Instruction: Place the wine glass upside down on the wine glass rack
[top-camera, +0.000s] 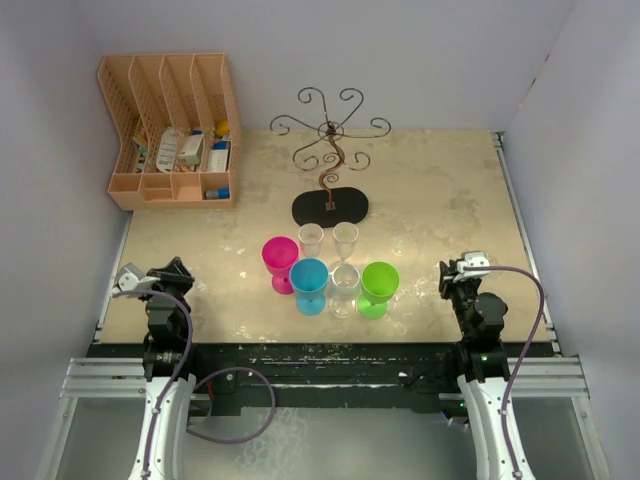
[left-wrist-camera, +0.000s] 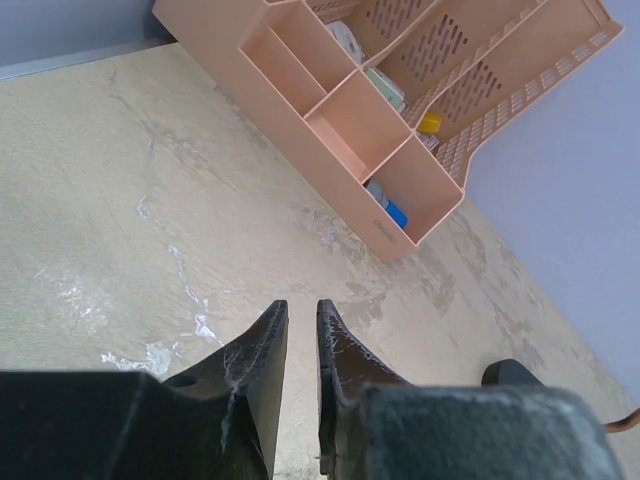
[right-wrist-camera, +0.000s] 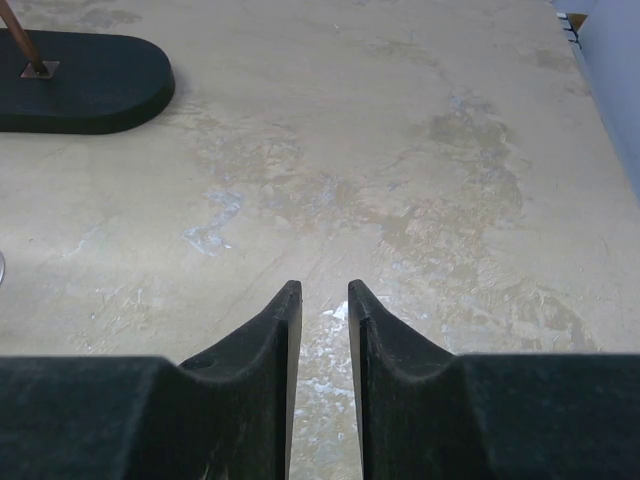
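Top external: the wine glass rack sits at back centre of the table. It is thin dark-brown wire, with curled scroll arms fanning out from a wavy stem and a flat black oval base.

Just in front of the base are three clear wine glasses, all upright with rims up. Two are in a back row, and the third is nearer me, between a blue goblet and a green goblet. A pink goblet is on the cluster's left. They are packed tight, and I can't tell if any touch. The whole cluster stands between my arms and the rack.

A peach slotted organizer with small packets in its bins is in the back left corner, apart from the rack.

Left wrist: my left tool has a narrow gap and holds nothing, and it points at the organizer.

Right wrist: my right tool also has a narrow gap and holds nothing. There is bare table ahead of it, and the rack base is up left.
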